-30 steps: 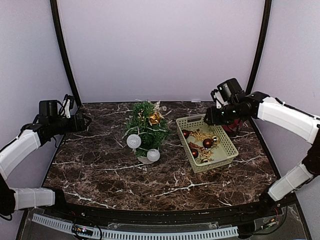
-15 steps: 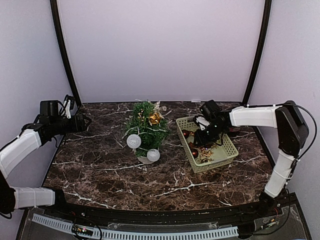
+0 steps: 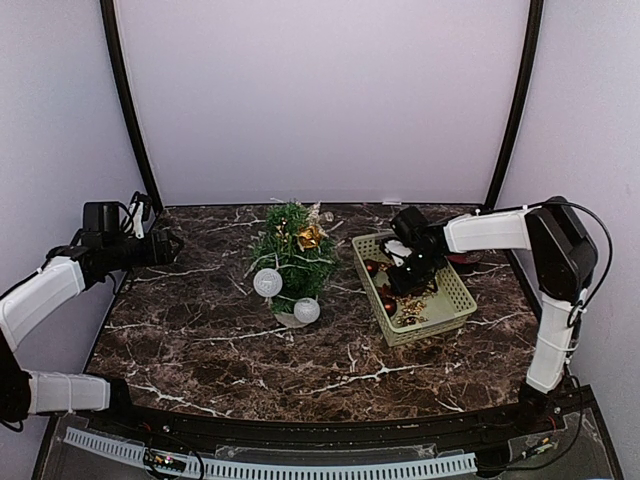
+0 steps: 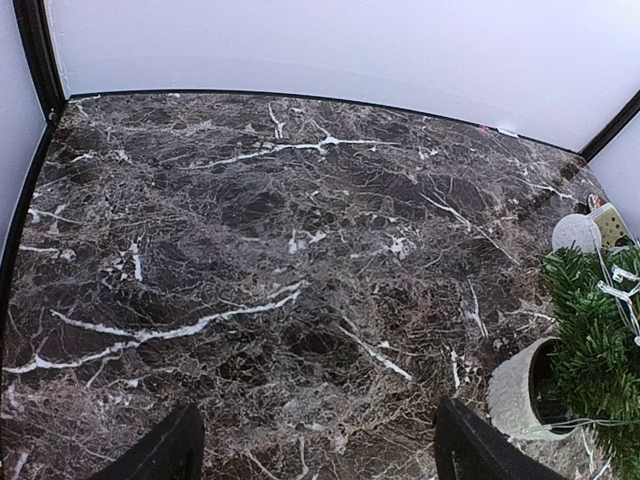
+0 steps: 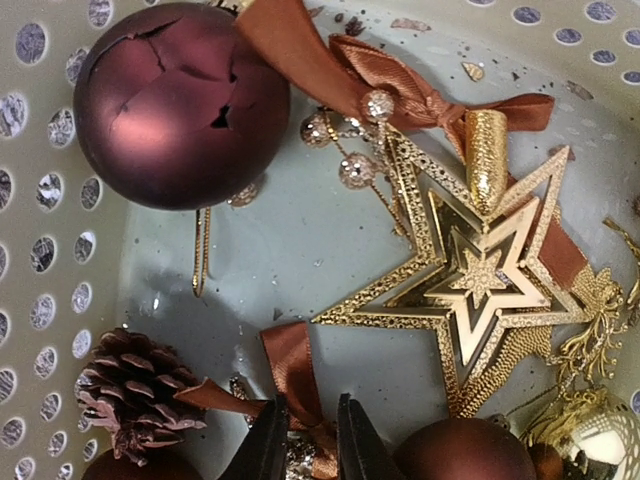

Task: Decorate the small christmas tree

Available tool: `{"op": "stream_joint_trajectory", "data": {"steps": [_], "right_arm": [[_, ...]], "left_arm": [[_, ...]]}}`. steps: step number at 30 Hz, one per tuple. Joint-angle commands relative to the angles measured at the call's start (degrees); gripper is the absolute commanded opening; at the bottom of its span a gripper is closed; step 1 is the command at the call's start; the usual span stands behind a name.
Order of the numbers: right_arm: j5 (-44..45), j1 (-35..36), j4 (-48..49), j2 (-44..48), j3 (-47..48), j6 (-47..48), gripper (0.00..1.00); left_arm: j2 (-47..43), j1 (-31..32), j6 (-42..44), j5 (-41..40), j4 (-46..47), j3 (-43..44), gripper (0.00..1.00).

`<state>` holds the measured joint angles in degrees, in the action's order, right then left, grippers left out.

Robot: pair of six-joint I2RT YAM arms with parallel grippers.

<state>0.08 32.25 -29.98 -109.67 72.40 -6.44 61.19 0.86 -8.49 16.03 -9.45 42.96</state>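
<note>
Right gripper (image 5: 308, 430) dropped into the basket (image 3: 432, 333), jaws pinching a brown ribbon (image 5: 290, 365); left gripper (image 4: 315, 460) jaws spread. Thin grip could slip lifting toward the tree (image 3: 290, 255).

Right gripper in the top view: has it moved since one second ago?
Yes. The right gripper moved left and down from above the far right corner of the basket into it, where its jaws pinch a brown ribbon.
</note>
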Motion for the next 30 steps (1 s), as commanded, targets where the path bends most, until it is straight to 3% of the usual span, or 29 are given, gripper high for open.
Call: {"op": "stream_joint_trajectory", "data": {"steps": [1,5,19,30], "right_arm": [[0.21,0.14,0.45,-1.24,1.55,0.87,0.16],[0.91,0.18,0.75,-1.46,1.54,0.67,0.00],[13.46,-0.52,-0.38,14.58,2.81,-4.25,0.00],[4.18,-0.43,0.09,32.92,-0.62,-6.61,0.00]], "left_arm": [[0.13,-0.36,0.79,0.18,0.70,-0.25,0.81],[0.16,-0.40,0.79,0.27,0.62,-0.16,0.81],[-1.64,-0.34,0.80,0.10,0.88,-0.31,0.81],[-3.28,-0.34,0.34,1.56,1.49,-0.66,0.81]]}}
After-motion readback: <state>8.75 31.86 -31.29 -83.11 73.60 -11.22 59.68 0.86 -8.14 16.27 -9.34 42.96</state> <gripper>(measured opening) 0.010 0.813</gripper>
